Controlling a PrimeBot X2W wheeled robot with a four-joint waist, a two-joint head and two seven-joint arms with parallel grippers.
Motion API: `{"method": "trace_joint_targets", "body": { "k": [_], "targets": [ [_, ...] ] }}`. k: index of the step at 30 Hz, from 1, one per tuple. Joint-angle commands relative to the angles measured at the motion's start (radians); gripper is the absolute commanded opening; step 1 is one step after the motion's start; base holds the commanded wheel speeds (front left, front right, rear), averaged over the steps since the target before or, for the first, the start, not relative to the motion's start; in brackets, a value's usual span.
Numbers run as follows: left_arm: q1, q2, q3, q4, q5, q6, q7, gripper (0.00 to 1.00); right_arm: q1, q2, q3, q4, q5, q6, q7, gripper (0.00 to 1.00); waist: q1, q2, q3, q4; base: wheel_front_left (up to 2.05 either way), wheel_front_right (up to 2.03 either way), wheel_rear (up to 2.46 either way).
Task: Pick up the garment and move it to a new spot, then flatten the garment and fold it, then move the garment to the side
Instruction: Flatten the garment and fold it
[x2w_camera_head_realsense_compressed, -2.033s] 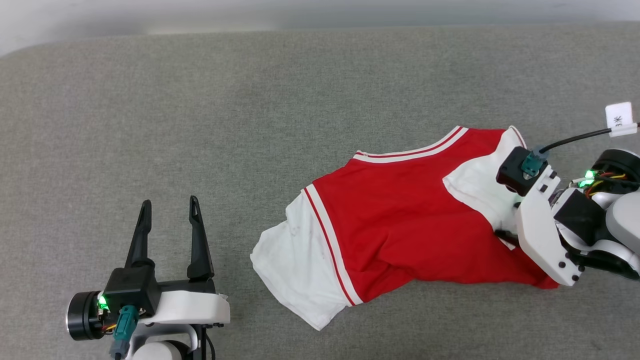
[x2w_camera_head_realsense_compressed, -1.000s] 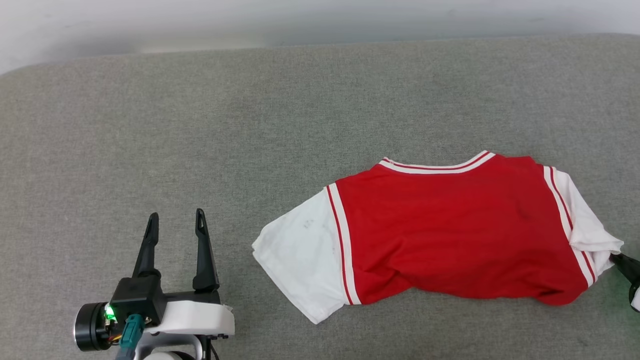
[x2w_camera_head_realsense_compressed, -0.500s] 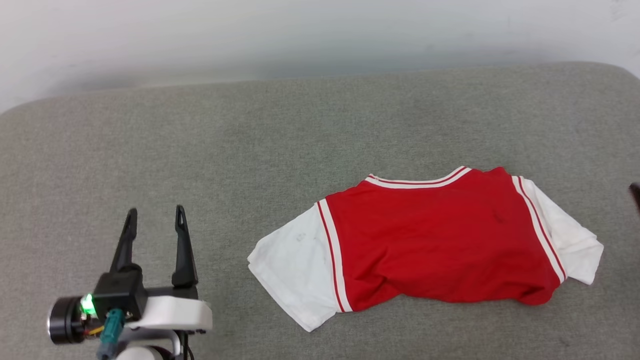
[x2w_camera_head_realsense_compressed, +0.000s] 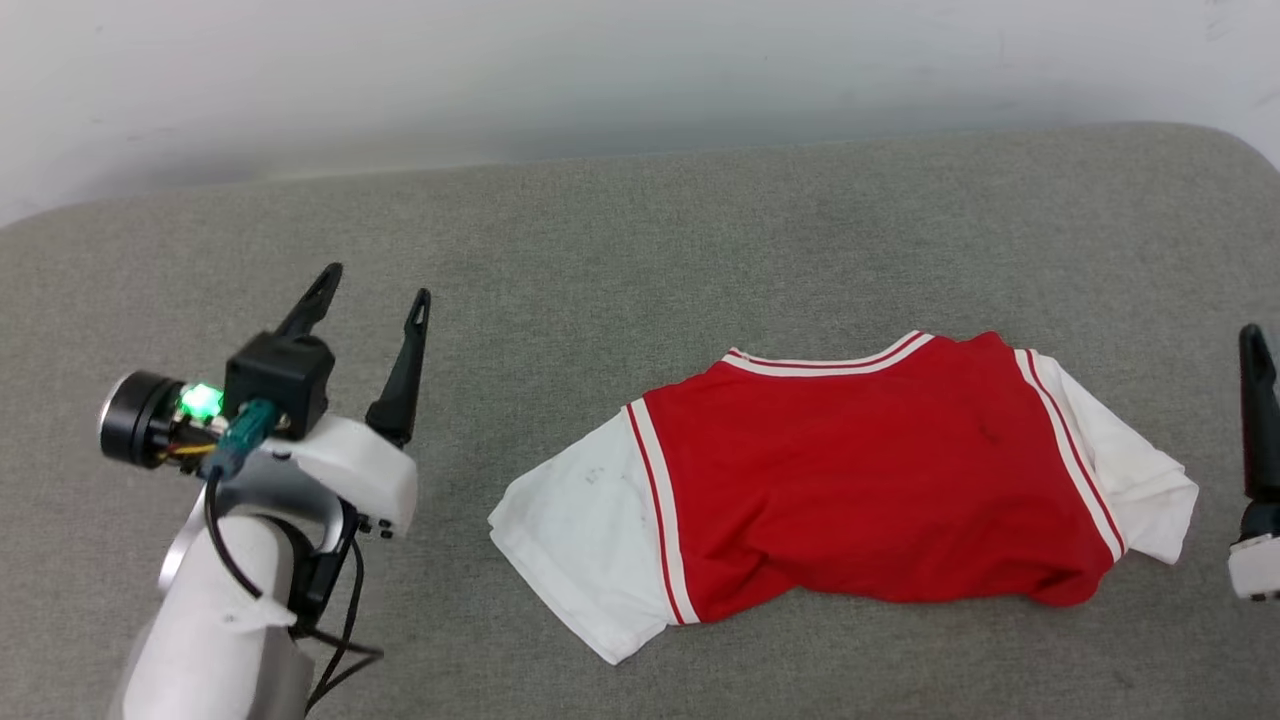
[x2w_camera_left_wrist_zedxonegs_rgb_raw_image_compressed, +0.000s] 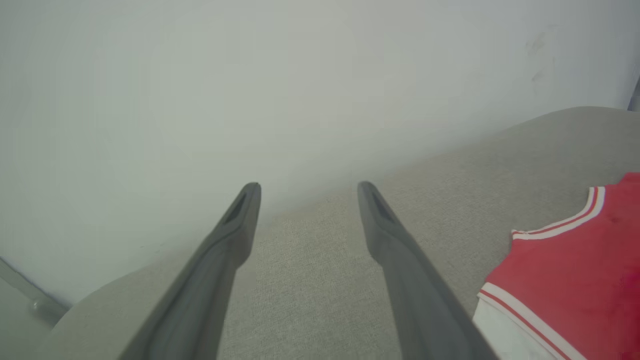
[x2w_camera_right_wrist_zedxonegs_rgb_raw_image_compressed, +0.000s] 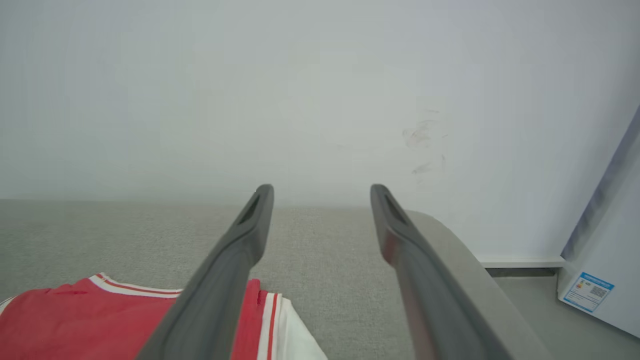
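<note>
Lifted the left gripper (x2w_camera_head_realsense_compressed: 376, 283) up and forward from the lower left of the head view since half a second earlier, and brought one dark finger (x2w_camera_head_realsense_compressed: 1256, 420) of the right gripper (x2w_camera_right_wrist_zedxonegs_rgb_raw_image_compressed: 321, 188) further in at the right edge. Held both pairs of fingers spread wide with nothing between them, touching no cloth. Found the garment (x2w_camera_head_realsense_compressed: 870, 480) lying right of centre on the grey cushion (x2w_camera_head_realsense_compressed: 640, 220), collar toward the wall (x2w_camera_head_realsense_compressed: 600, 70), white sleeves out to either side, in about the same place as before. Saw the lower hem rumpled and possibly tucked under the body; could not tell for sure from above. Judged the move to a new spot done and flattening as the step in hand. Called for one gripper at each side: come down low, pinch a single layer at the bottom corners near the sleeves, pull outward and toward the robot together, evenly, so as not to skew the collar line. Noted ample bare cushion left of and beyond the garment for spreading and later setting aside; less on the right, with the cushion's rounded edge not far past the right sleeve. Noted the wall just behind the far edge, and a pale cabinet (x2w_camera_right_wrist_zedxonegs_rgb_raw_image_compressed: 610, 260) beyond the right end, limiting high swings there.
</note>
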Motion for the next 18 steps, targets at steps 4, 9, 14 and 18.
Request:
{"method": "trace_joint_targets", "body": {
  "k": [4, 9, 14, 18],
  "targets": [
    [-0.105, 0.053, -0.091, 0.035, -0.098, -0.030, 0.192, 1.00, 0.079, 0.109, -0.045, -0.113, -0.103, -0.001, 0.006, 1.00, 0.0000, 0.0000, 0.018, 0.001, 0.00, 0.00, 0.00],
    [-0.224, 0.172, -0.301, 0.016, -0.308, -0.031, 0.453, 1.00, 0.120, 0.164, -0.044, -0.193, -0.161, -0.001, 0.033, 1.00, 0.0000, 0.0000, 0.044, -0.004, 0.00, 0.00, 0.00],
    [-0.337, 0.287, -0.495, -0.020, -0.515, -0.032, 0.701, 1.00, 0.116, 0.179, -0.035, -0.227, -0.185, -0.001, 0.046, 1.00, 0.0000, 0.0000, 0.075, -0.011, 0.00, 0.00, 0.00],
    [-0.404, 0.343, -0.618, -0.028, -0.626, -0.032, 0.831, 1.00, 0.098, 0.183, -0.026, -0.234, -0.189, -0.001, 0.047, 1.00, 0.0000, 0.0000, 0.100, -0.022, 0.00, 0.00, 0.00]
  ]
}}
